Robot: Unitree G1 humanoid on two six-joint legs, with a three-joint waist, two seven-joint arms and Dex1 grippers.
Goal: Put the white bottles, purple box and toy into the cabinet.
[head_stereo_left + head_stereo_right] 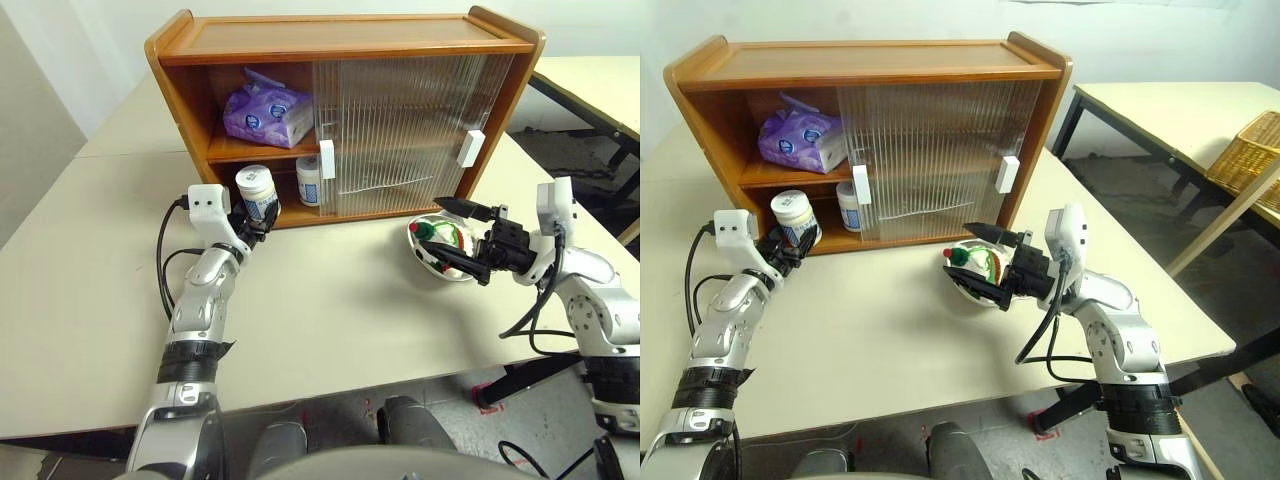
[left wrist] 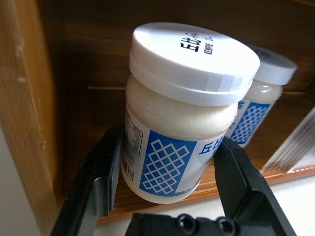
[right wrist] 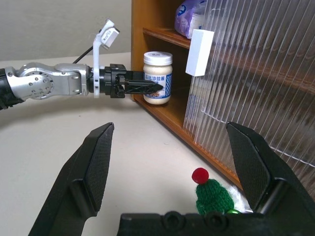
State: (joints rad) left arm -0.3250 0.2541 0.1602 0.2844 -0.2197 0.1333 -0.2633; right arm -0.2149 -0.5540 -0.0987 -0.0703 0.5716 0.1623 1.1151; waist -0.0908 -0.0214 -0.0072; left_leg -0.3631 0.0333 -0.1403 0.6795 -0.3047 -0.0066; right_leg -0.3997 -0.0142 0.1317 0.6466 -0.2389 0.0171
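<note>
My left gripper (image 1: 258,212) is shut on a white bottle (image 1: 255,189) with a blue-printed label, held upright at the front edge of the cabinet's (image 1: 340,36) lower shelf, at its open left end. A second white bottle (image 2: 267,96) stands just behind it on that shelf. On the upper shelf lies the purple box (image 1: 268,113). The toy (image 3: 212,196), white plush with a green cap and red bobble, lies in a bowl on the table in front of the cabinet. My right gripper (image 3: 174,147) hangs open just before the toy, with nothing between its fingers.
The shiny metal bowl (image 1: 443,266) holding the toy sits near the cabinet's right front corner. Both ribbed sliding doors (image 1: 400,130) cover the cabinet's middle and right. A second table (image 1: 1160,105) and a wicker basket (image 1: 1250,150) stand off to the right.
</note>
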